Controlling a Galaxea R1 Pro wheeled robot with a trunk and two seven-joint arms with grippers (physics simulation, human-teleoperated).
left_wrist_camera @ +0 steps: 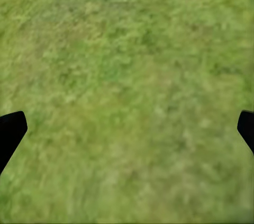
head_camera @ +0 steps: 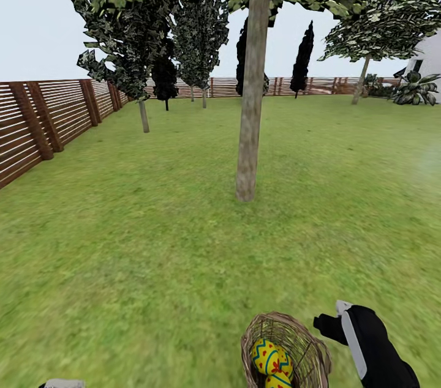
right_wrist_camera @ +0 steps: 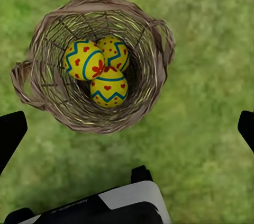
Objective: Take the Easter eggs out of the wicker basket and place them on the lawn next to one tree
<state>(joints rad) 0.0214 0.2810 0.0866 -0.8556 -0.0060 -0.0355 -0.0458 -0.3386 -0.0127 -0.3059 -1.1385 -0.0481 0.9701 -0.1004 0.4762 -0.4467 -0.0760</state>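
Wicker basket [right_wrist_camera: 95, 62]: rests on the lawn [right_wrist_camera: 211, 102], on the near side of the tree [head_camera: 251, 100] and well apart from it; open-woven wall, thick braided rim.
Basket contents: three Easter eggs [right_wrist_camera: 100, 70], bunched together and touching at the bottom of the bowl; none lies on the grass.
Egg markings: yellow shells, blue zigzag bands, red hearts and dots.
Head view: the basket [head_camera: 286, 351] sits at the lower edge, all three eggs [head_camera: 272, 360] visible inside; the right arm [head_camera: 367, 345] is just beside the basket, on the side away from the fence [head_camera: 43, 119].
Right wrist view: looks straight down into the basket and shows all three eggs.
Right fingers [right_wrist_camera: 11, 134]: spread wide apart, holding nothing.
Left fingers [left_wrist_camera: 10, 134]: spread wide apart over bare grass, holding nothing.
Tree: bare trunk standing upright in open lawn, canopy overhead.
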